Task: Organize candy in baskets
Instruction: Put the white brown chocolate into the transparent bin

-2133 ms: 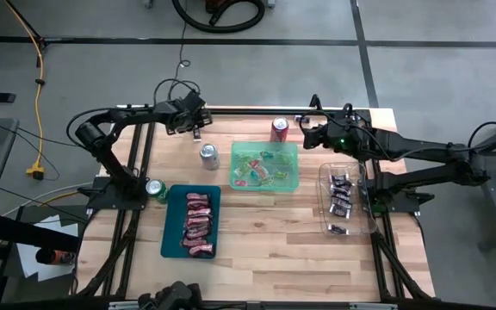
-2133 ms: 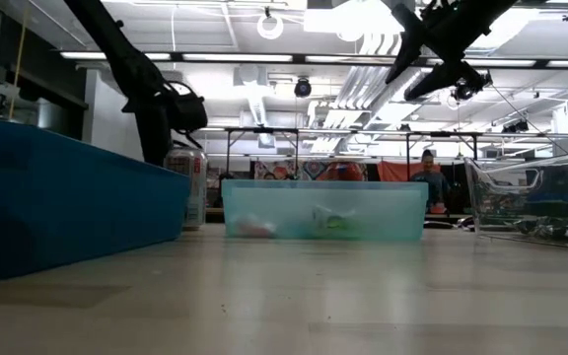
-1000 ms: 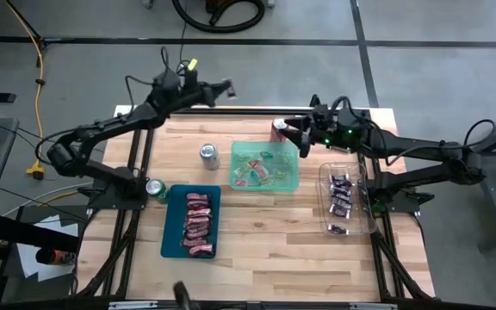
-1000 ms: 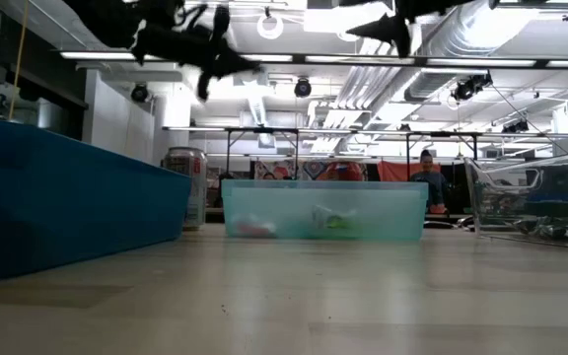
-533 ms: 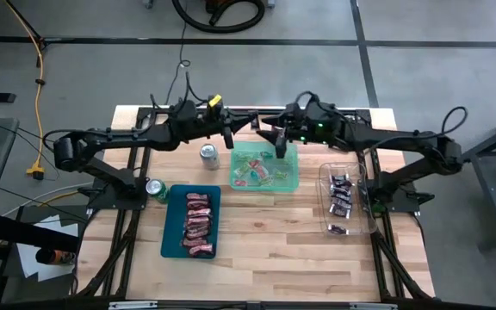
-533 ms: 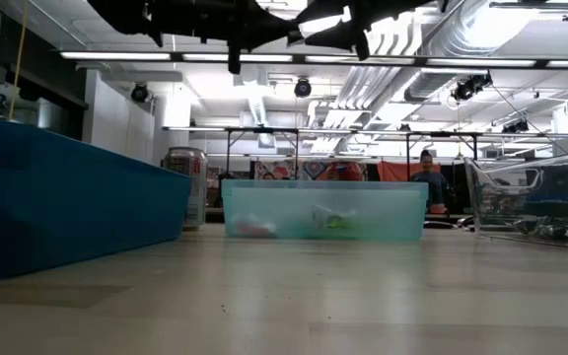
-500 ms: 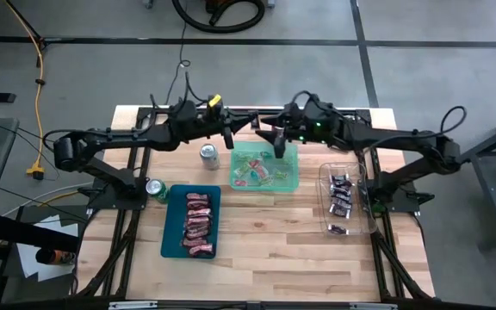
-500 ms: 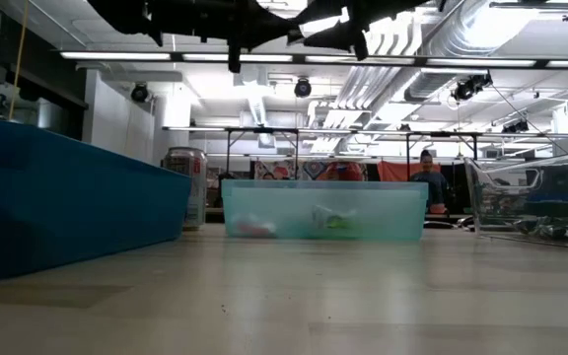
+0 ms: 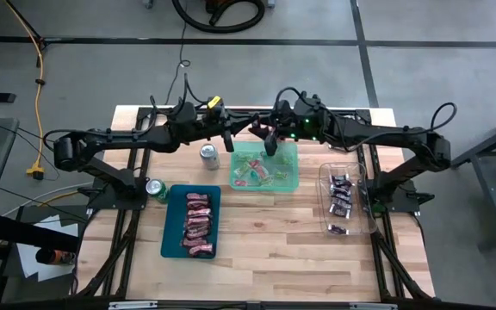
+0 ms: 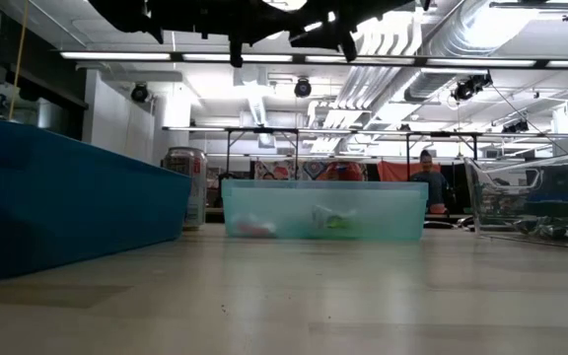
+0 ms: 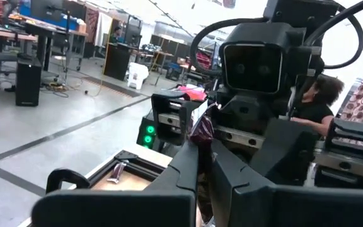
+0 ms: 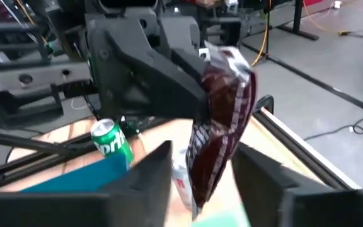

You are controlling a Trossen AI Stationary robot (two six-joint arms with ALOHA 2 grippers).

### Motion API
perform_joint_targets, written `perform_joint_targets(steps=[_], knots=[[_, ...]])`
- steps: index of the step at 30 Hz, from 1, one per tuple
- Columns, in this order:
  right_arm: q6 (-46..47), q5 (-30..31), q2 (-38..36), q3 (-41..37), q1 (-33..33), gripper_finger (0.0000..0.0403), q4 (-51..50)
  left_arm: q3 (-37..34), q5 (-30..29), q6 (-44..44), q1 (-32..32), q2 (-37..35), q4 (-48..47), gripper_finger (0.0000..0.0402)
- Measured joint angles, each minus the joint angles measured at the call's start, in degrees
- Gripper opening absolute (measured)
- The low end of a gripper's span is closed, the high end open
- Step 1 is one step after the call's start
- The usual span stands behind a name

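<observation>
Handover above light green basket (image 9: 265,166) | left tool (image 9: 229,137) pinches dark candy wrapper (image 12: 222,113) | right tool (image 9: 269,143) has arrived, jaws narrowing around it | transfer imminent

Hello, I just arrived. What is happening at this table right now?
The two arms meet in the air above the table's far side. The left claw is shut on a dark candy, and the right claw, open, reaches around it, as if to take it over. Below them is the green basket; the teal basket holds red candies, the clear basket dark ones.
</observation>
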Motion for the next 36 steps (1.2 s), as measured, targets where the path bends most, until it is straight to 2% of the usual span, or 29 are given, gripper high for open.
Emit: perform_joint_targets(steps=[4, 5, 9, 13, 18, 23, 28, 32, 36], knots=[[0.44, -0.05, -0.05, 0.01, 0.0, 0.0037, -2.25, 0.0, 0.06, 0.0, 0.0, 0.0, -0.11, 0.0003], [0.42, -0.15, -0.05, 0.01, 0.0, 0.0021, -2.4, 0.0, 0.08, 0.01, 0.0, 0.01, -0.18, 0.0006], [0.41, -0.17, -0.08, 0.01, 0.02, 0.0021, -2.58, 0.0, -0.23, 0.0, 0.02, 0.0, -0.65, 0.0028], [-1.37, -0.15, -1.38, 0.02, -0.49, 0.0008, -5.89, 0.0, 0.11, -0.01, 1.8, -0.84, -3.46, 0.0069], [-3.04, 0.65, -7.38, 0.03, -3.16, 0.0004, -19.37, 3.04, -0.04, 1.45, 8.37, -6.05, -17.55, 0.0138], [-1.83, 1.1, -14.1, -1.04, -3.52, 0.0003, -37.78, 3.8, -0.39, 4.73, 14.41, -9.53, -26.65, 0.0191], [10.68, 0.95, -22.74, -10.41, 4.0, 0.0002, -48.84, 3.78, -0.3, 0.5, 16.96, -9.57, -29.64, 0.0205], [26.0, 0.37, -31.74, -19.55, 14.92, 0.0001, -51.0, 3.78, -0.2, 0.0, 16.74, -8.3, -29.2, 0.0204], [36.33, -0.72, -38.08, -24.05, 26.59, 0.0001, -50.79, 3.78, -0.02, 0.0, 16.67, -7.32, -28.93, 0.0203]])
